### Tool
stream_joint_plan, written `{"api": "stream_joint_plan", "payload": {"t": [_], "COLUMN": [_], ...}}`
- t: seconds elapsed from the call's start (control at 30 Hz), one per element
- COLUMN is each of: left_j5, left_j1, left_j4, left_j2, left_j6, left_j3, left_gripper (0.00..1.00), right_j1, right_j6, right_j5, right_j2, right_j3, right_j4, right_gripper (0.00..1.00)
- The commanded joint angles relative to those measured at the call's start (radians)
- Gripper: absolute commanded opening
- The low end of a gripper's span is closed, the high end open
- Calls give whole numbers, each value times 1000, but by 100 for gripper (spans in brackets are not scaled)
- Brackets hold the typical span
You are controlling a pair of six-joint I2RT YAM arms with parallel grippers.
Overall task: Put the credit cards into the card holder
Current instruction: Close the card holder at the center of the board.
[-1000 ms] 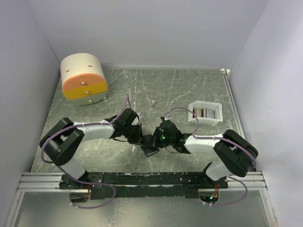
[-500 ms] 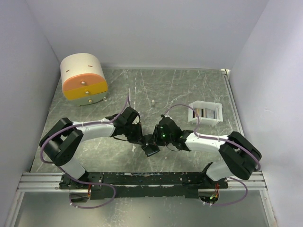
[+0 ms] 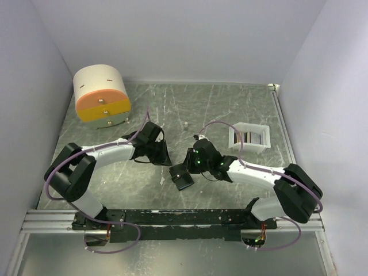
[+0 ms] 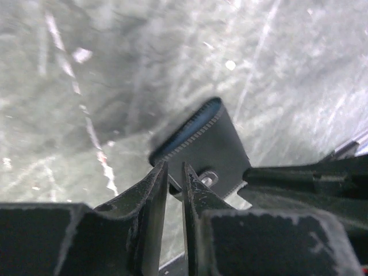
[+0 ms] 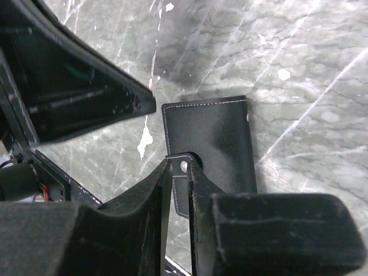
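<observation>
Card holder [image 3: 183, 180] lies flat on the counter [image 3: 230, 103], near the middle and toward the near edge, black outer face up. It looks folded shut and no card shows in it. White stitching runs along its edge in the right wrist view, and a bluish edge shows in the left wrist view.

Credit cards [image 3: 248, 137] stand on edge, packed inside the white tray [image 3: 233, 138], well apart from the holder, right of centre. Their colours are too small to tell.

Left claw [image 3: 164, 156] is released: fingers a narrow slit apart, nothing between them, just beside the holder's far-left corner.

Right claw [image 5: 179, 167] is raised just above the holder's far-right edge, fingers a slit apart. It does not pinch the tab.

Round cream-and-orange drawer box [image 3: 102, 95] sits at the far left with its drawers shut. A small white peg [image 3: 186, 123] stands alone mid-counter.
</observation>
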Motion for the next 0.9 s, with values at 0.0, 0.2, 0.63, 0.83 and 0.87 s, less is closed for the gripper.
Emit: {"api": "stream_joint_plan", "payload": {"t": [0.0, 0.2, 0.63, 0.83, 0.87], "left_j5": [-33, 13, -44, -75, -82], "left_j1": [32, 34, 34, 33, 34], "left_j4": [-8, 22, -123, -244, -261], "left_j2": [47, 70, -224, -406, -434], "left_j6": [42, 35, 42, 115, 122], "left_j3": [36, 4, -3, 83, 93], "left_gripper": [25, 17, 32, 76, 96], "right_j1": [13, 15, 15, 10, 12], "right_j6": [-2, 29, -39, -63, -65], "right_j5": [-54, -58, 87, 223, 251], "right_j2": [70, 138, -106, -295, -320], "right_j3": [0, -48, 12, 84, 103], "right_j4": [115, 133, -98, -284, -317], "right_gripper": [16, 12, 21, 42, 51]}}
